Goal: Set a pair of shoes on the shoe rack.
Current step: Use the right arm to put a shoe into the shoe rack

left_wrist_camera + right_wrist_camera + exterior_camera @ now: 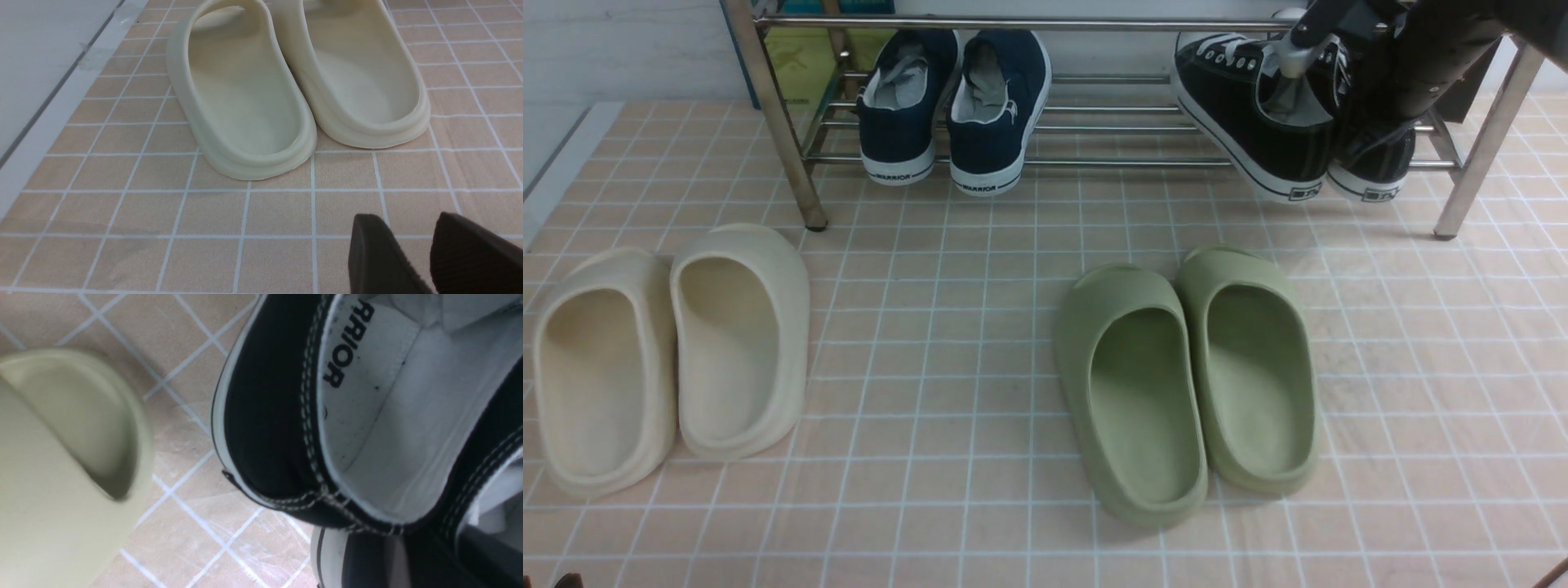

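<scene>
The pair of shoes, two black canvas sneakers with white soles, hangs at the right end of the shoe rack (1094,162). The left shoe (1250,122) is tilted, its heel out past the front rail, and the other shoe (1376,167) sits close beside it. My right gripper (1330,69) reaches down between them and is shut on their inner collars. In the right wrist view the white-lined heel opening (380,416) fills much of the right side of the frame. My left gripper (408,218) is open over bare floor tiles, holding nothing.
Navy slip-on sneakers (956,106) sit on the rack's left half. Cream slides (670,359) (286,81) lie on the floor at the left, and green slides (1192,376) (61,457) lie in front of the rack's right half. Chrome legs (776,122) (1482,147) stand at both ends.
</scene>
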